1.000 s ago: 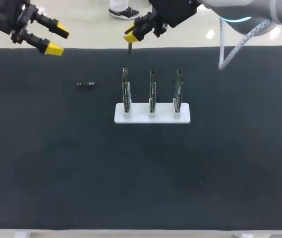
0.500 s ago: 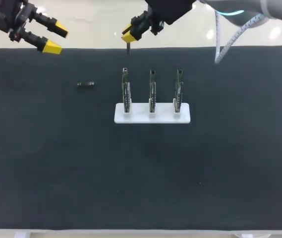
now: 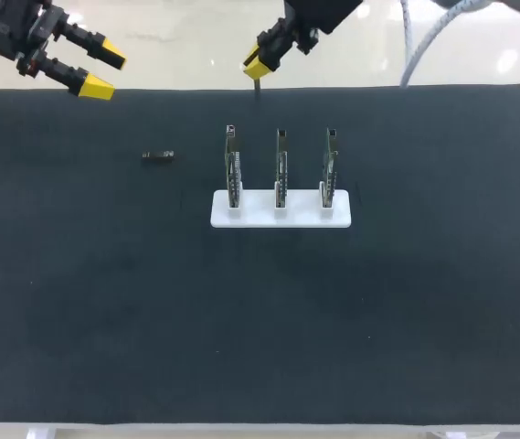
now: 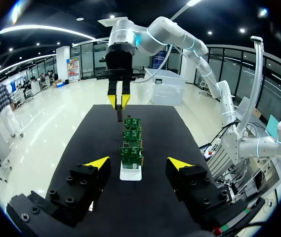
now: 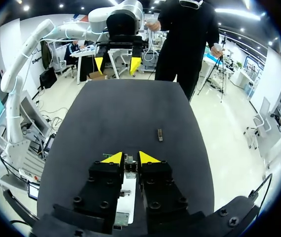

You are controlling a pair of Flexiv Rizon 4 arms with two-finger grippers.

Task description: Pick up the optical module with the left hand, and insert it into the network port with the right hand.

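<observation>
Head view: right gripper, jaws narrow, pinches the optical module (by the surface's far edge); left gripper jaws wide.

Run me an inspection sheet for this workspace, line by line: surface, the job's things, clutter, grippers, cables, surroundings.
Surface: black mat covering the table.
Job's things: module lying flat on the mat, apart from the white stand; three boards upright in the stand.
Clutter: nothing seen.
Grippers: left gripper open and empty, over the mat's far left edge; right gripper shut on a thin dark piece, probably another module, over the far edge beyond the stand.
Cables: grey cable hanging along the right arm, clear of the boards.
Surroundings: nothing seen reaching over the mat.
</observation>
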